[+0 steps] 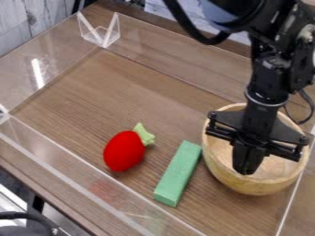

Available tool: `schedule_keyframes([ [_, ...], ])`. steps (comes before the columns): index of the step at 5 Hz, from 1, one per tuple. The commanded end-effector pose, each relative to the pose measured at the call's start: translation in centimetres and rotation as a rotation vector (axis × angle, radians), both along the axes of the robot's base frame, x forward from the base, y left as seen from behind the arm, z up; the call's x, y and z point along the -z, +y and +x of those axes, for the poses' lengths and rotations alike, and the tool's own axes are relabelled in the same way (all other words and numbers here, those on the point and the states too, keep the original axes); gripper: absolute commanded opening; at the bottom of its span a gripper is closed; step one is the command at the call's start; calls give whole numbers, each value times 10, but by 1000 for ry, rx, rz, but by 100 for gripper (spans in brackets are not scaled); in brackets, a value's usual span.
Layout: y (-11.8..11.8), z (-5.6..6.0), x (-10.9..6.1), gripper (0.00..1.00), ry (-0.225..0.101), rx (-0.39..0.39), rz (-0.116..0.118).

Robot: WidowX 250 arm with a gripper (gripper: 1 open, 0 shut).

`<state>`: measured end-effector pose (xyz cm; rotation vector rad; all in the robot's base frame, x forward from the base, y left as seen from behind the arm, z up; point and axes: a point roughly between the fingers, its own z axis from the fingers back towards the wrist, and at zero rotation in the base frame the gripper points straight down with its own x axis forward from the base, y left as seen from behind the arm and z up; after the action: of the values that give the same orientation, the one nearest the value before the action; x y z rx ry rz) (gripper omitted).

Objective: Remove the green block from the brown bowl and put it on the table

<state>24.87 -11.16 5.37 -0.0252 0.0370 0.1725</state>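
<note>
Camera view from above the near-left corner showed the dark brown wood-grain table (110, 83) with its clear acrylic walls (50, 55) all round. Long, flat, light-green rectangular block (179, 171) was lying flat on the tabletop — not in the bowl at all — just left of the round light-tan wooden bowl (277, 182), close to its rim, though I couldn't tell whether they actually touched. Its long side ran from near-left to far-right.

Left of the block sat a red strawberry toy with a little green leaf (125, 148), near it but not touching.

Black robot arm (274, 64) came down from the upper right, and its gripper (250, 166) pointed straight down into the bowl, tip down inside the hollow. Fingers were pinched together — basically closed all the way — and I couldn't see anything held between them. A black crossbar on the hand spanned the bowl's mouth, just above the rim.

At the far-left wall stood a small clear acrylic bracket (99, 29), well apart from everything else.
</note>
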Motion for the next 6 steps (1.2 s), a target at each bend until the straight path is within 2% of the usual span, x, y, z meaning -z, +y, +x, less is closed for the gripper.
schedule_keyframes([
  [1,-1,10,-17,0,-45,73,-7],
  [3,3,10,-26,0,-43,213,6],
  [4,2,5,-39,0,-77,202,12],
  [5,12,14,-58,0,-113,102,24],
  [6,33,23,-74,100,-143,-21,39],
])
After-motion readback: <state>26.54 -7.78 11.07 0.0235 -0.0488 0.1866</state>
